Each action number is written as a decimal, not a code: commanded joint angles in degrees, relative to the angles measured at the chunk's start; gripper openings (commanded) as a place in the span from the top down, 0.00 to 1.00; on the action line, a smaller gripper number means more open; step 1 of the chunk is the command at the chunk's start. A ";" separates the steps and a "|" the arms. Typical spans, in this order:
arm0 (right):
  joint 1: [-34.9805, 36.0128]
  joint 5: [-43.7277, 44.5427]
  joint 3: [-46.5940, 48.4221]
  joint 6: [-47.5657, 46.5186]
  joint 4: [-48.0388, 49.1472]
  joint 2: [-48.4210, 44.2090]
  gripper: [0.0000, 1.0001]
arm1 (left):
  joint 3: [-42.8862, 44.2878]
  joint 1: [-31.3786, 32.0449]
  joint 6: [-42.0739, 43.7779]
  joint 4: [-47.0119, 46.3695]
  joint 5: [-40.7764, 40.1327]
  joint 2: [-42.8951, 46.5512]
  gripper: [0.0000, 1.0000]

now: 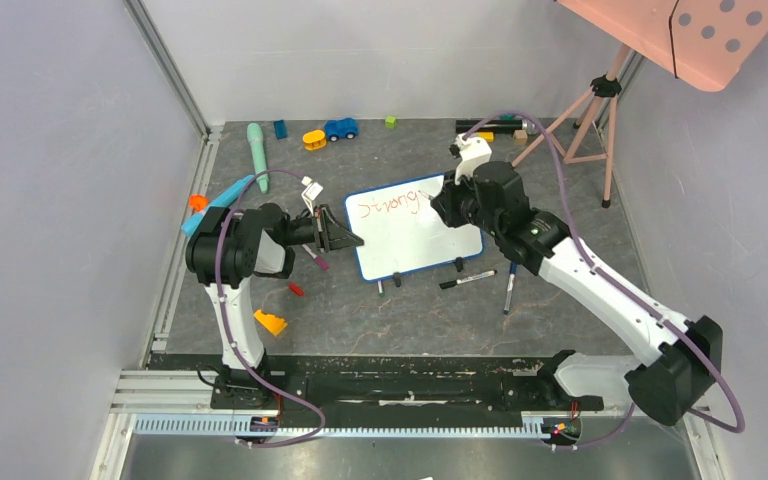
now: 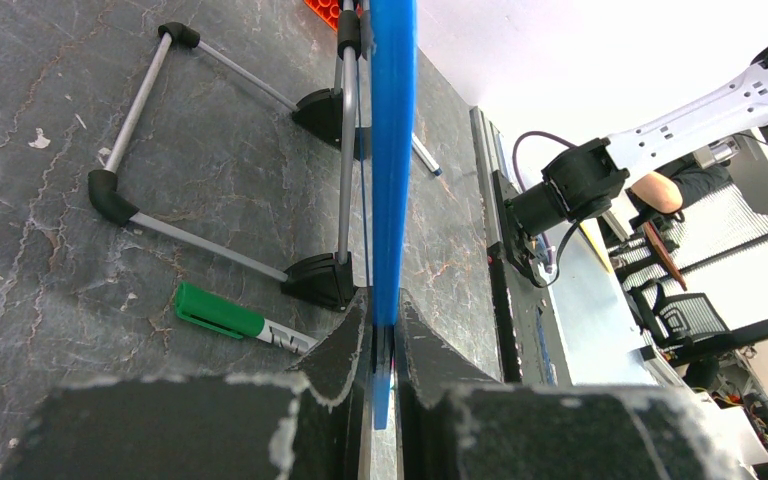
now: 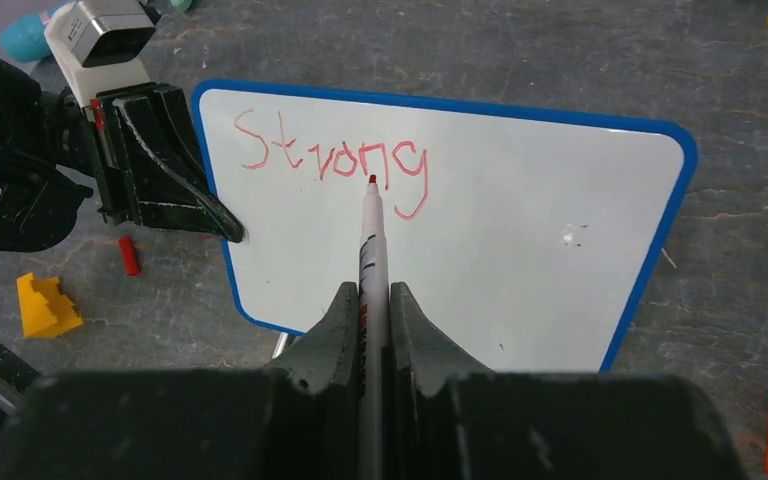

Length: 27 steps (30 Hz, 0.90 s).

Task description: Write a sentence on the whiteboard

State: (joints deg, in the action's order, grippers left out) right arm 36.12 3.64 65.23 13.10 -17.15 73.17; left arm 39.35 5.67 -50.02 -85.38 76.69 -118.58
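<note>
The whiteboard (image 1: 415,240) stands propped on its black feet in the middle of the table. My left gripper (image 1: 353,240) is shut on its blue left edge (image 2: 393,150), and the frame runs between the jaws (image 2: 384,300). My right gripper (image 3: 368,292) is shut on a red marker (image 3: 371,235), up at the board's top right corner (image 1: 440,203). The marker's tip sits over the board's upper half, near the last letter. Of the sentence (image 3: 330,160), only the red word "Strong" shows, along the top.
A black marker (image 1: 467,279) and a blue pen (image 1: 509,290) lie in front of the board. A green marker (image 2: 235,318) lies by its left foot. A yellow block (image 1: 270,322), red cap (image 1: 296,289), toy car (image 1: 340,128), tripod (image 1: 590,110) and pink dotted panel (image 1: 700,30) surround the area.
</note>
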 commanded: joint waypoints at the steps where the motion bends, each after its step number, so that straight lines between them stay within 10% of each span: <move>1: -0.45 2.87 -2.93 -0.64 0.73 -3.21 1.00 | 0.79 0.22 1.17 -3.82 1.95 -1.45 0.98; 27: -0.46 4.13 0.42 -0.44 -10.26 -10.23 1.00 | -5.06 0.17 9.10 -3.83 0.22 2.56 0.98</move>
State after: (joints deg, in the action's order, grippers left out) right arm 35.81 5.69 63.59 12.38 -27.77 63.05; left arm 37.74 5.61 -48.03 -85.84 75.42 -118.52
